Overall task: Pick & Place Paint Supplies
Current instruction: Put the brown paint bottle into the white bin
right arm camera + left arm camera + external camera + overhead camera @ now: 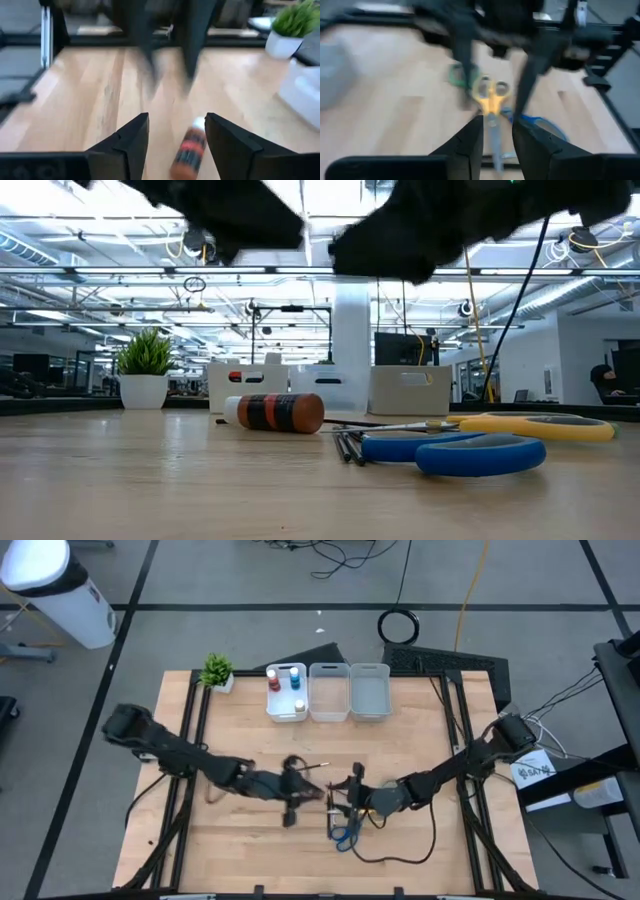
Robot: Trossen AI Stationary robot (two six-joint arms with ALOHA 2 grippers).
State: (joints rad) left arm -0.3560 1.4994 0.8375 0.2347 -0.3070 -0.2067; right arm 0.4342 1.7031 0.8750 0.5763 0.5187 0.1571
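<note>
Two dark arms meet over the near middle of a pale wooden bench (pixel 420 730), where loose paint supplies lie. The left end effector (pixel 497 131) hangs empty, facing the yellow scissors (pixel 491 100), its fingers parted narrowly; the right end effector (pixel 176 131), also released and holding nothing, points at a brown paint bottle (pixel 189 150) lying on its side. Blue scissors (pixel 470 452) and thin dark brushes (pixel 348 446) rest just beside the yellow pair. The bottle looks light, smooth and rigid, and being round may roll, so a pinch across its middle seems soundest; the flat scissors likely need gripping at the pivot. At the far edge stand three translucent bins (pixel 329 715), the left one holding red and blue bottles (pixel 286 682), beside a potted plant (pixel 217 671).
</note>
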